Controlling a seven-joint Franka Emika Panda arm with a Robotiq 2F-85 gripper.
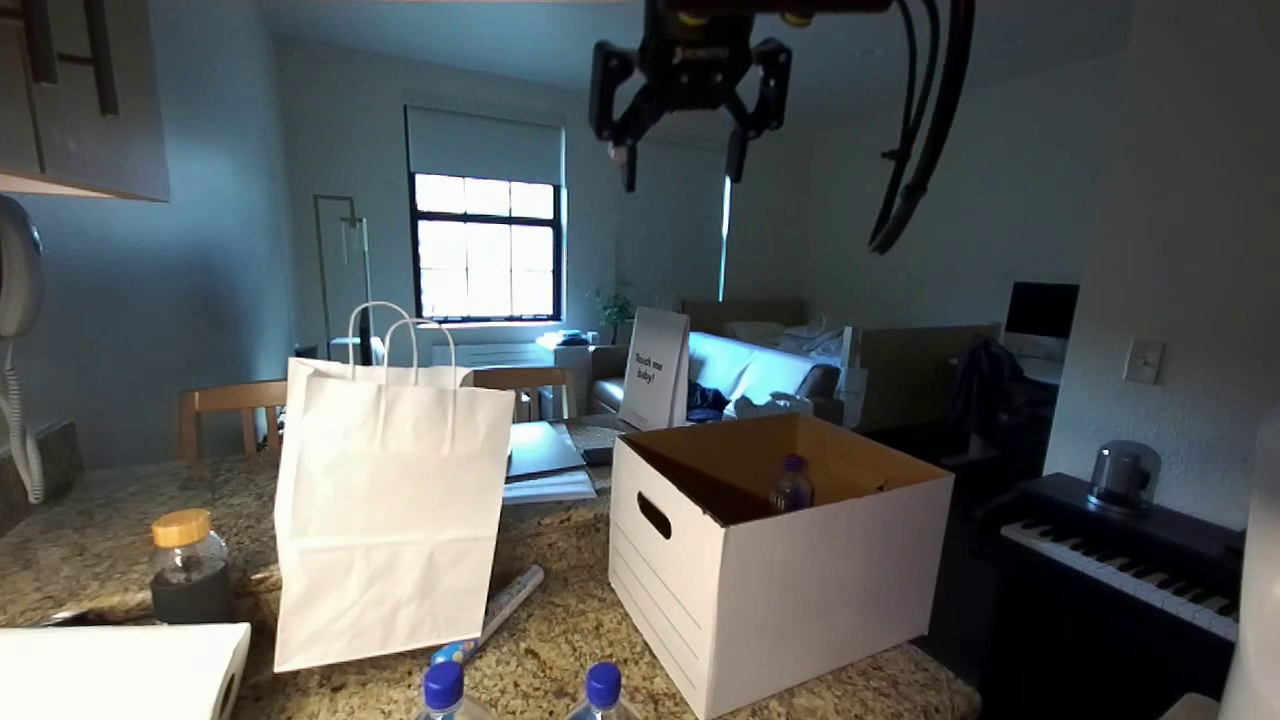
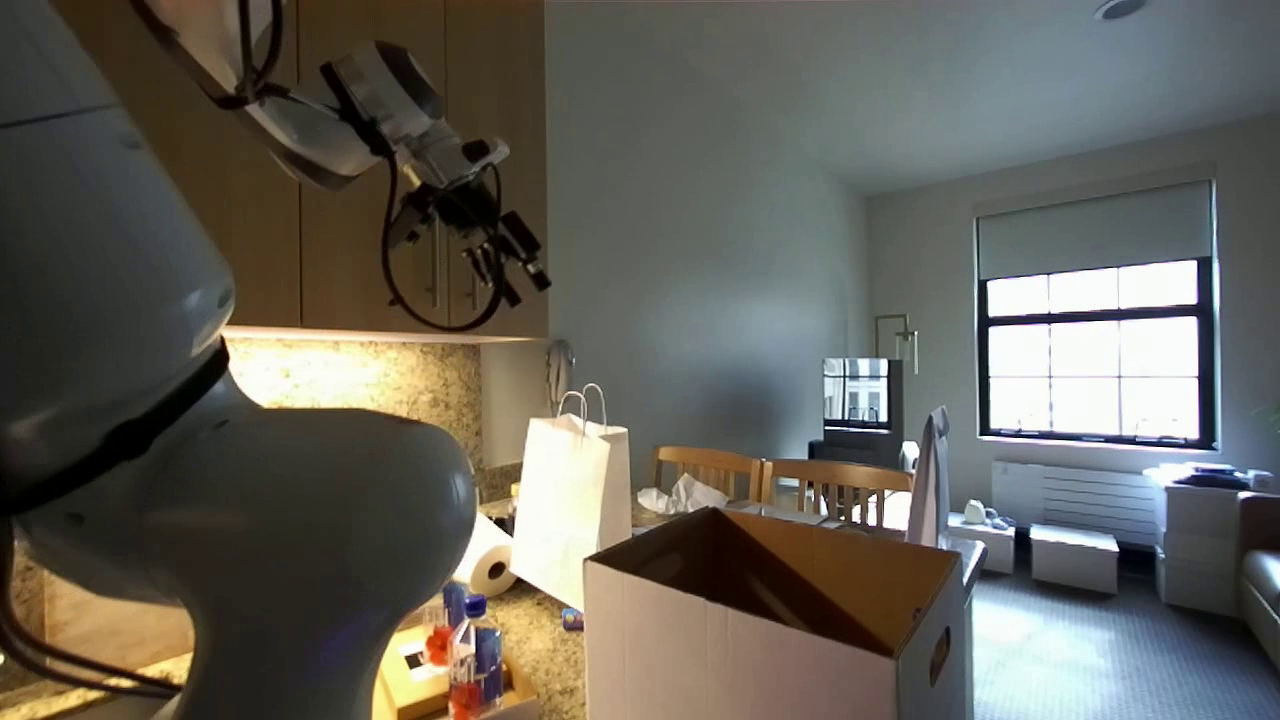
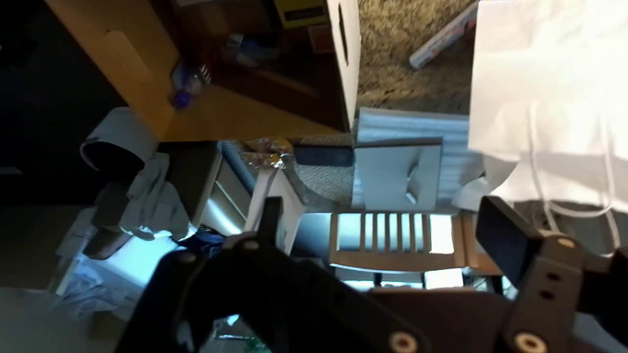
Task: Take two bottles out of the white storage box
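We log the pincer (image 1: pixel 682 172) as released, jaws wide apart, raised higher than the white storage box (image 1: pixel 830 590). Box sits by the counter (image 1: pixel 570 620) edge nearest the piano (image 1: pixel 1110 620). One blue-capped plastic bottle (image 1: pixel 793 490) inside, near a box corner; two more blue-capped bottles (image 1: pixel 443 688) upright outside.

Left bottle (image 1: pixel 444 688) and right bottle (image 1: pixel 603 686), near side: cut off at the shoulders by the bottom edge in an exterior view. 3rd bottle (image 1: pixel 793 488), inside the white storage box (image 1: pixel 830 590): lower part hidden by the box wall. White flat thing (image 1: pixel 110 675), near left: cut off by 2 edges, can't tell what. Box's near wall (image 2: pixel 740 655) runs off the bottom edge in an exterior view. Wrist view: other box contents (image 3: pixel 252 50) dark and smeared, can't tell; paper bag (image 3: pixel 549 73) cropped right; gripper (image 3: pixel 387 228) cropped at the bottom.
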